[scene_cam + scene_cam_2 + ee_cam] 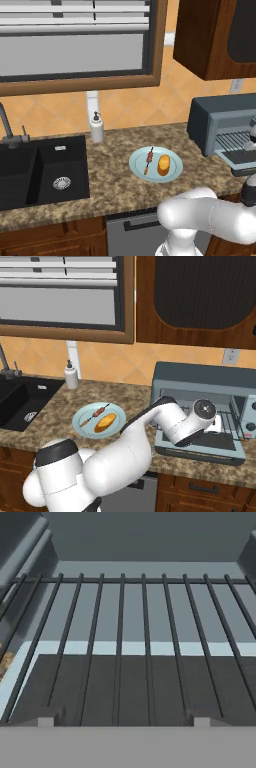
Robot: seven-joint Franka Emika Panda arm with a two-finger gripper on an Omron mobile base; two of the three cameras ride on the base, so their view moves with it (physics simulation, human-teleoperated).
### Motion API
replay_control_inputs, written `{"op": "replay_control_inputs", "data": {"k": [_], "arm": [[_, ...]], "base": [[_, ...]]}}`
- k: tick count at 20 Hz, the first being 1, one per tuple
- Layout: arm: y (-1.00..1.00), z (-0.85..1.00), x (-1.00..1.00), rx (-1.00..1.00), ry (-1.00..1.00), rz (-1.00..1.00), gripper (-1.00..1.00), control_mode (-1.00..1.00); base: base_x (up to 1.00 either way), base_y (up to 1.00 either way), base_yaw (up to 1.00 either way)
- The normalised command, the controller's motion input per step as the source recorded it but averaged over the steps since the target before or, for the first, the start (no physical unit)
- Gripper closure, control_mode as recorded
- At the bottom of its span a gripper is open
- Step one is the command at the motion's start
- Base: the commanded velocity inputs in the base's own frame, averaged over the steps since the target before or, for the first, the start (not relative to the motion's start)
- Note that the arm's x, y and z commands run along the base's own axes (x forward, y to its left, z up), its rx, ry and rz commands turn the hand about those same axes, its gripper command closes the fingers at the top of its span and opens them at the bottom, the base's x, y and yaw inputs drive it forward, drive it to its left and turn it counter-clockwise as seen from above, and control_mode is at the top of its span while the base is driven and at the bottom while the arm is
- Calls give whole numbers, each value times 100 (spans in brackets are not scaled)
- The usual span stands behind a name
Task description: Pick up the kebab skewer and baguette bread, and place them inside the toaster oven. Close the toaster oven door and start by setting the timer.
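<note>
The skewer point(148, 160) and the bread point(163, 165) lie side by side on a pale blue plate point(140, 170) on the speckled counter point(115, 185), the skewer on the sink side and the bread on the oven side. Neither is touched by the robot. To the left of the plate sits a black sink point(45, 172), with a white soap bottle point(97, 127) at the back of the counter between them.

The oven point(200, 381) stands at the right end of the counter with its door point(200, 448) dropped flat and open. The arm reaches across to the oven's mouth, its hand just above the lowered door.

In the hand view the gripper point(124, 722) looks straight into the oven: the wire rack point(122, 612) runs away from it, with the door's dark glass beneath. Its two fingertips point(46, 721) stand wide apart, released, with nothing between them.
</note>
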Motion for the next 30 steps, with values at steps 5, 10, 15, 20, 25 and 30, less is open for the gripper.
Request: {"op": "replay_control_inputs", "data": {"k": [5,10,15,20,25,30], "arm": [[0,22,-63,1,2,0,-100,-100],[0,88,-10,1,6,0,-100,-100],[9,84,-22,1,18,0,-100,-100],[35,32,-53,0,24,0,-100,-100],[91,1,-11,0,13,0,-100,-100],[100,-2,0,0,14,-1,-100,-100]], "base": [[0,0,0],[0,0,0],[0,0,0],[0,0,0],[0,0,0],[0,0,0]]}}
